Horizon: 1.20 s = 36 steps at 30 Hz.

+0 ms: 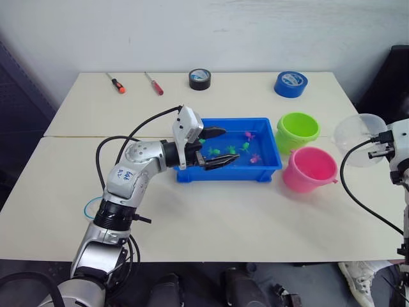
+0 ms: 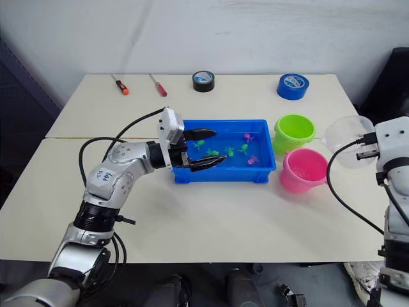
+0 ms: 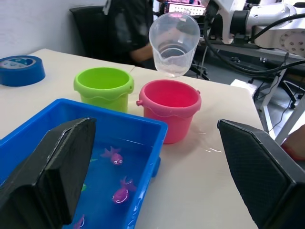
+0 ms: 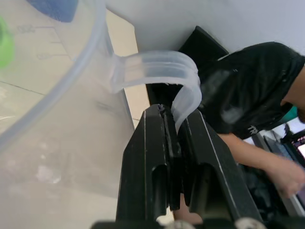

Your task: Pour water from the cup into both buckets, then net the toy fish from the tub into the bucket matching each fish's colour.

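Holding the cup [image 1: 360, 139] by its handle, the right gripper [image 4: 177, 125] has both fingers clamped on the clear loop; the cup is carried in the air, tilted, beside and above the pink bucket [image 1: 309, 169], with its mouth turned toward the buckets.

Left gripper [image 1: 215, 147]: fingers spread wide, nothing held, hovering over the near end of the tub [image 1: 268, 167]. Toy fish [image 3: 113, 156], pink and green, lie in the tub beyond its tips. Green bucket [image 1: 298, 130] stands past the tub's far end, touching or just beside the pink one.

Net [image 1: 91, 206]: blue hoop apparently on the table beside the left arm, well behind its gripper.

Step in hand, as judged: pouring. Advice: bring the cup's lip over a bucket's mouth before tipping; tip slowly; keep the handle grip firm.
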Motion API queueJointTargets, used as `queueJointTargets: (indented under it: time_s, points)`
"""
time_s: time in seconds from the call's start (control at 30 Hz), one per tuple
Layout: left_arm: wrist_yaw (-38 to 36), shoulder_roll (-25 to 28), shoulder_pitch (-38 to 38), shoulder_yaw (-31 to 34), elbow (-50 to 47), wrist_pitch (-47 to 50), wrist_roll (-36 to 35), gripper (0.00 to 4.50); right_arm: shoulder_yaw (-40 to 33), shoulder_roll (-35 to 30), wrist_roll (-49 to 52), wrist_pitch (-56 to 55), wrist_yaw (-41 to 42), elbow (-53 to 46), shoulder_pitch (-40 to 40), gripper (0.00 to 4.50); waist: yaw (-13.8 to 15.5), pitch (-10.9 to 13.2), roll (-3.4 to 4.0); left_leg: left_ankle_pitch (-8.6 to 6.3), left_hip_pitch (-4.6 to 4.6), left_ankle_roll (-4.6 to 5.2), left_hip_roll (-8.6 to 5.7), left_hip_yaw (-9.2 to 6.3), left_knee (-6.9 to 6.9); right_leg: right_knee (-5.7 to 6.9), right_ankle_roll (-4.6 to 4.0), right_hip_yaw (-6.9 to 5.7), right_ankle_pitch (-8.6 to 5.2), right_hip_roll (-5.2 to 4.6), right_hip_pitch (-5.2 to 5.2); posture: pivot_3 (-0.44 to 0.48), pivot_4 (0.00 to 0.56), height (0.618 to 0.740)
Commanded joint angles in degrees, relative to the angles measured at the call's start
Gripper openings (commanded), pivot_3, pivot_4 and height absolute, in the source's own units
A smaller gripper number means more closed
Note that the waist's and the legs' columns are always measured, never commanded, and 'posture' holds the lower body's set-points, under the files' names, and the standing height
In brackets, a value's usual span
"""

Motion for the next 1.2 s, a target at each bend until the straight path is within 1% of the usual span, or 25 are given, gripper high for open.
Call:
queueJointTargets:
  time_s: [0.03, 0.13, 0.3, 0.5, 0.67, 0.83, 1.03, 1.2]
  points:
    - [0.21, -0.42, -1.68, 1.2, -0.94, -0.86, -0.03, 4.5, 1.07, -2.53, -0.45, -1.6, -0.45, 4.66, -5.63, 0.08, -0.02, 0.0, 0.0, 0.0, 0.0, 0.01, -0.01, 0.02, -0.01, 0.0, 0.0, 0.02, 0.0, -0.01, -0.02, 0.0, 0.15, 0.74]
    - [0.11, -0.6, -1.66, 1.3, -1.09, -0.84, -0.05, 4.5, 5.16, -2.77, -2.1, -4.71, -1.34, 15.11, -14.75, 0.08, -0.66, 0.0, 0.01, 0.01, 0.04, 0.04, -0.01, 0.19, -0.01, 0.04, 0.07, 0.05, 0.04, 0.0, -0.06, 0.0, 0.15, 0.74]
    - [0.17, -0.5, -1.49, 1.56, -1.38, -0.73, 0.02, 4.5, 10.02, -1.93, -4.13, -10.29, -2.59, 27.69, -23.76, 0.08, -1.33, 0.01, 0.01, 0.03, 0.06, 0.06, 0.0, 0.2, -0.1, -0.01, 0.07, 0.13, 0.04, -0.02, -0.06, 0.0, 0.15, 0.74]
    - [0.33, 0.08, -0.52, 2.04, -2.95, 0.09, -0.39, 4.5, 16.84, -1.78, -8.7, -18.58, -5.29, 40.6, -32.29, 0.08, -1.6, 0.01, 0.02, 0.02, 0.05, 0.07, -0.01, 0.21, -0.08, 0.0, 0.07, 0.14, 0.04, -0.04, -0.08, 0.0, 0.15, 0.74]
    - [0.61, 0.36, 0.18, 2.27, -4.06, 0.62, -0.52, 4.5, 23.02, -2.38, -14.37, -24.57, -7.92, 46.85, -36.52, 0.08, -1.72, 0.01, 0.02, 0.02, 0.05, 0.07, 0.01, 0.21, -0.05, 0.02, 0.07, 0.13, 0.04, -0.04, -0.08, 0.0, 0.15, 0.74]
    - [0.96, 0.46, 0.61, 2.42, -4.76, 0.95, -0.51, 4.5, 28.4, -2.61, -19.62, -29.0, -11.19, 50.87, -39.32, 0.08, -1.73, 0.01, 0.02, 0.02, 0.05, 0.07, 0.01, 0.21, -0.05, 0.04, 0.07, 0.13, 0.04, -0.04, -0.09, 0.0, 0.15, 0.74]
    - [1.4, 0.4, 1.01, 2.55, -5.39, 1.25, -0.66, 4.5, 33.17, -2.59, -24.82, -31.34, -15.67, 54.59, -42.34, 0.08, -1.77, 0.01, 0.02, 0.02, 0.04, 0.07, 0.01, 0.21, -0.04, 0.06, 0.07, 0.12, 0.04, -0.06, -0.09, 0.0, 0.15, 0.74]
    - [1.77, 0.12, 1.11, 2.77, -5.76, 1.55, -0.7, 4.5, 39.16, -2.84, -31.32, -32.91, -19.75, 57.36, -45.68, 0.08, -1.93, 0.01, 0.03, 0.02, 0.05, 0.06, 0.01, 0.21, -0.04, 0.09, 0.07, 0.12, 0.04, -0.06, -0.11, 0.0, 0.15, 0.74]
